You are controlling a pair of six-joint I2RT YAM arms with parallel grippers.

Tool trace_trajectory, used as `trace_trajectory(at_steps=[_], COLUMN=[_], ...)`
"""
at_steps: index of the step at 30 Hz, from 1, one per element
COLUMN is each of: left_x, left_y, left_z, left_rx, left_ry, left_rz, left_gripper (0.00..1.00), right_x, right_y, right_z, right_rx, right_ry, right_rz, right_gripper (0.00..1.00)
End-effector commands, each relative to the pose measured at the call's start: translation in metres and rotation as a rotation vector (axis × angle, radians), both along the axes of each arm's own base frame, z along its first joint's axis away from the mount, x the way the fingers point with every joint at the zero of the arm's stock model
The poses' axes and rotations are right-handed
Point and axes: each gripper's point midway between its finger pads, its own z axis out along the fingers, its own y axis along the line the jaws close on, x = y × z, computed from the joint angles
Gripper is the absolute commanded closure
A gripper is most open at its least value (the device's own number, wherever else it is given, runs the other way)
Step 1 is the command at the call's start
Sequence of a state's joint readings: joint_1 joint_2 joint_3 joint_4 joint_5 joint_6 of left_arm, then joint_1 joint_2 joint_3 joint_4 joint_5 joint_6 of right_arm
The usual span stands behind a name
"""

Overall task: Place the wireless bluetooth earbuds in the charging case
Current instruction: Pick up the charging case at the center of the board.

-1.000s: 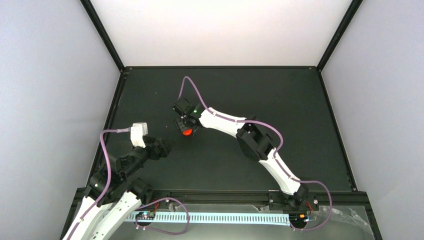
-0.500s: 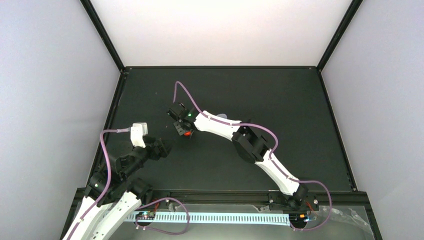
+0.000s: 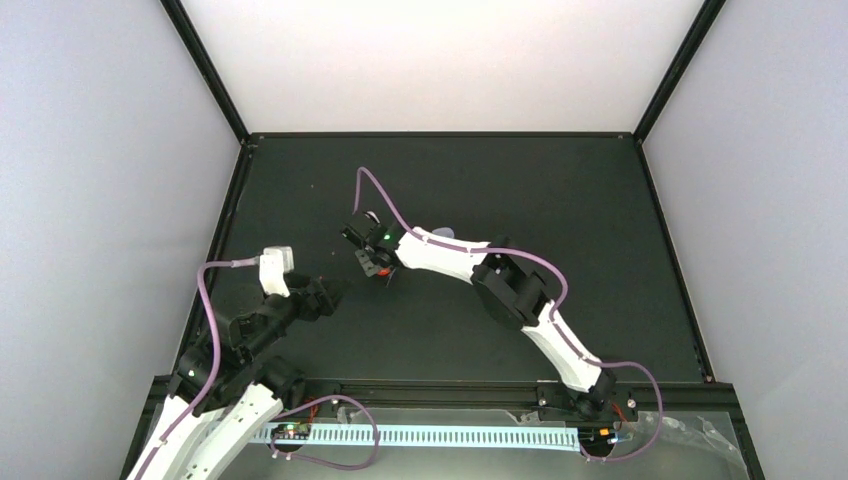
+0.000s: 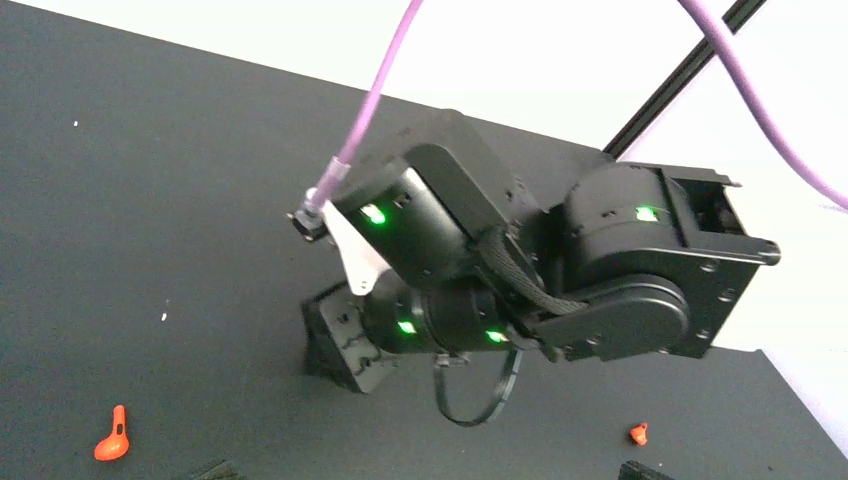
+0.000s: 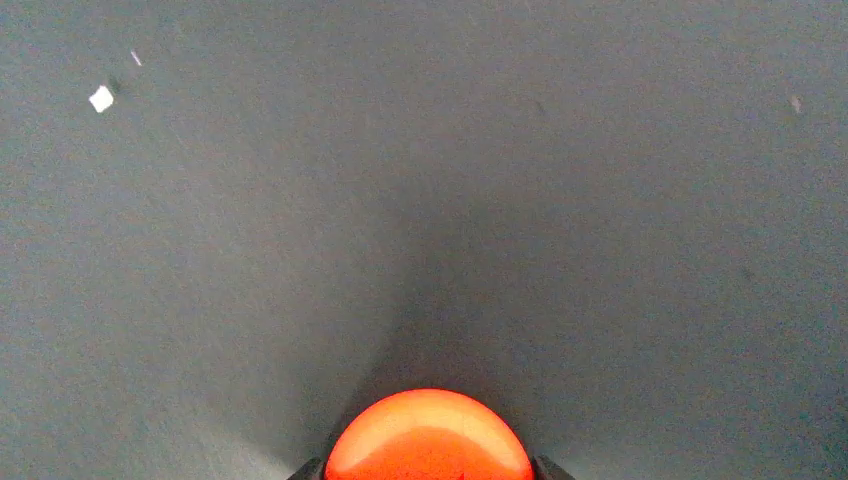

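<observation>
The right gripper sits around a round red cap; I cannot tell if it squeezes. The left gripper is wide open. The right arm hides most of the small pale rounded case. Tiny orange earbuds lie nearby.

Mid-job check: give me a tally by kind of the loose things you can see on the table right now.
round red cap: 1
charging case, pale and half hidden: 1
earbuds: 2 in view
Total: 4
</observation>
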State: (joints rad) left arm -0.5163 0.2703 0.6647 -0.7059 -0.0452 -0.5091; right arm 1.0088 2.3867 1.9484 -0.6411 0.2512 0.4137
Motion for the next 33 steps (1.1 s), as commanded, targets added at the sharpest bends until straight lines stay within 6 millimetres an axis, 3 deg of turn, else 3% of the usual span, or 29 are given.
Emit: trace_trajectory(at_steps=[1, 5, 8, 10, 11, 14, 17, 20, 25, 33], left_x=[0.000, 0.001, 0.002, 0.002, 0.002, 0.000, 0.006, 0.012, 0.006, -0.009], left_y=[0.007, 0.018, 0.031, 0.030, 0.025, -0.009, -0.044, -0.075, -0.114, -0.151], left_z=[0.004, 0.006, 0.004, 0.009, 0.016, 0.031, 0.033, 0.037, 0.062, 0.085], left_rx=[-0.008, -0.024, -0.076, -0.123, -0.153, -0.231, -0.258, -0.252, -0.273, -0.283], left_ry=[-0.021, -0.030, -0.011, -0.040, -0.072, -0.125, -0.039, 0.084, 0.069, 0.060], left_rz=[0.034, 0.098, 0.190, 0.189, 0.160, -0.016, -0.165, -0.288, -0.429, -0.523], left_gripper=[0.01, 0.01, 0.01, 0.01, 0.01, 0.01, 0.01, 0.01, 0.01, 0.02], right_x=[-0.012, -0.026, -0.050, -0.067, -0.078, -0.107, -0.139, -0.164, -0.188, -0.208], right_y=[-0.016, -0.028, -0.049, -0.067, -0.080, -0.104, -0.123, -0.142, -0.170, -0.171], right_z=[0.024, 0.082, 0.122, 0.148, 0.154, 0.198, 0.240, 0.262, 0.278, 0.291], right_rx=[0.024, 0.160, 0.267, 0.311, 0.313, 0.360, 0.379, 0.381, 0.366, 0.274], right_ry=[-0.005, -0.064, -0.115, -0.163, -0.184, -0.305, -0.448, -0.550, -0.667, -0.805], right_rz=[-0.009, 0.020, 0.088, 0.137, 0.164, 0.260, 0.372, 0.440, 0.489, 0.572], right_gripper=[0.61, 0.62, 0.63, 0.63, 0.63, 0.63, 0.63, 0.63, 0.63, 0.63])
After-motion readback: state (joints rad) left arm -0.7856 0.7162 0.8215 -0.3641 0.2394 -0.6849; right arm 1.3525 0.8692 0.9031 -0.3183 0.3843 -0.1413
